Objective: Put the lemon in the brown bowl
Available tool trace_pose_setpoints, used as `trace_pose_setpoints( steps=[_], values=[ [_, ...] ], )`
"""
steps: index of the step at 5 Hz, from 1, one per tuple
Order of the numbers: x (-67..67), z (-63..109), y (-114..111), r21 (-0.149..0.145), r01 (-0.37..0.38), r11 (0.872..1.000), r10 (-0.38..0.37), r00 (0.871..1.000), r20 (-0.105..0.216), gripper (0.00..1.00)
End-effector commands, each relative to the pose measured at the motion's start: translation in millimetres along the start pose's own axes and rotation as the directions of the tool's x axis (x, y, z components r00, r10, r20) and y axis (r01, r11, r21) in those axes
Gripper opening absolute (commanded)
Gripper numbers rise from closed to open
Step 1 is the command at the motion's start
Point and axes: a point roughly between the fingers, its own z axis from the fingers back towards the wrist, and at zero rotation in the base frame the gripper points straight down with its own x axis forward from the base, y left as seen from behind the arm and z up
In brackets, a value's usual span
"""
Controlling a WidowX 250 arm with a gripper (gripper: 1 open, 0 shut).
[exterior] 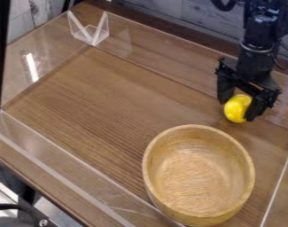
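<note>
The lemon (236, 109) is a small bright yellow fruit lying on the wooden table at the right, just beyond the brown bowl. The brown bowl (198, 171), a wide light-brown wooden bowl with a thick rim, stands empty at the front right. My black gripper (245, 96) hangs straight down over the lemon. Its two fingers are spread, one at each side of the fruit's top. The fingers stand open around the lemon; I cannot tell whether they touch it.
Clear plastic walls (63, 53) fence the table (98, 97) on the left, back and front. A clear folded stand (89, 28) sits at the back left corner. The table's back edge runs close behind the lemon.
</note>
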Motion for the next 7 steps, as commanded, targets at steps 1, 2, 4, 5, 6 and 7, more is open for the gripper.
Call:
trace_pose_setpoints(
  steps=[1, 2, 4, 5, 6, 7],
  values=[
    [7.2, 9.3, -4, 0.006, 0.027, 1.000, -0.027, 0.998, 0.049, 1.00],
    [8.0, 7.7, -5, 0.007, 0.033, 0.999, -0.033, 0.998, 0.055, 0.00],
    [6.3, 10.5, -6, 0.002, 0.037, 0.999, -0.037, 0.997, 0.064, 0.00],
    [1.7, 15.3, -5, 0.002, 0.037, 0.999, -0.037, 0.997, 0.061, 0.00],
    [-3.3, 20.3, -5, 0.002, 0.038, 0.999, -0.038, 0.998, 0.056, 0.00],
    [-7.5, 25.4, -5, 0.002, 0.041, 0.999, -0.041, 0.998, 0.050, 0.00]
  ],
)
